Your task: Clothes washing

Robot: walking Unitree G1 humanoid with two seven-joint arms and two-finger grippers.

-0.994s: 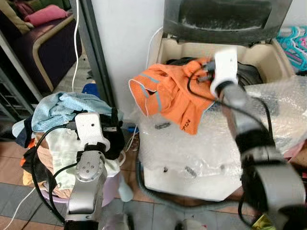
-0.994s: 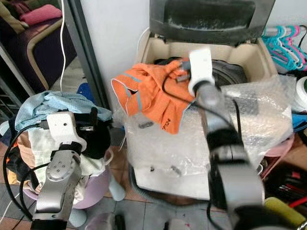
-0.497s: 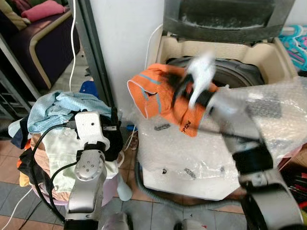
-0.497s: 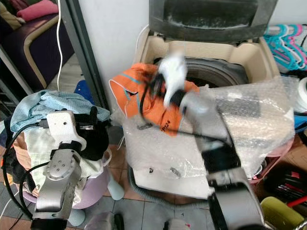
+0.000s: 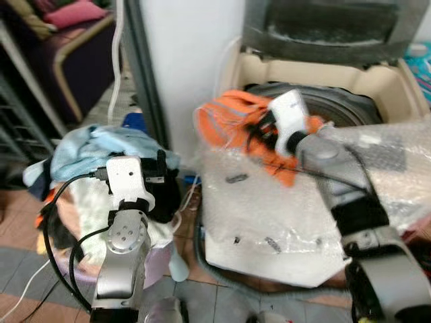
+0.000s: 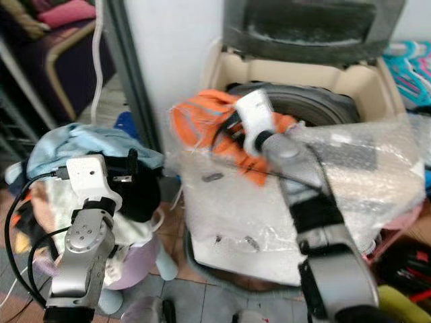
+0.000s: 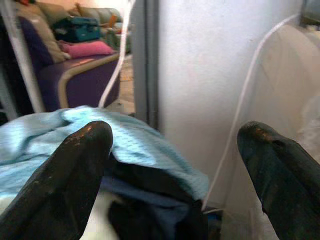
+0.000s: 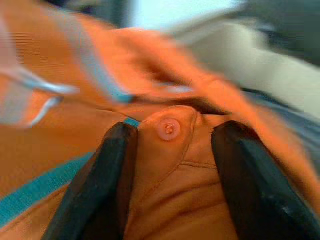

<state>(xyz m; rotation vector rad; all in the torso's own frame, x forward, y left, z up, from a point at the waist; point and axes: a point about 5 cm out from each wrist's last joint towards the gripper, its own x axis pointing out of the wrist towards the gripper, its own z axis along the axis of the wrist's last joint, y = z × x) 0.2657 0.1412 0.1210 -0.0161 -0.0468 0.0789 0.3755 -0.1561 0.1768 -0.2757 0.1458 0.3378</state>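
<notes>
An orange garment with light-blue trim lies bunched over the left front rim of the open top-load washing machine. My right gripper is on it, and in the right wrist view its fingers are still apart, with a fold of the orange garment between them. My left gripper hangs open just above a heap of laundry, light-blue cloth on top, piled in a purple basket on the floor to the left.
Bubble wrap covers the washer's front and right top. The lid stands up at the back. A white wall and dark door frame separate the washer from a purple sofa. Teal hangers hang far right.
My right arm has swung left from over the tub and dropped lower, onto the garment's middle at the rim. The camera has shifted slightly. The left arm stays still.
</notes>
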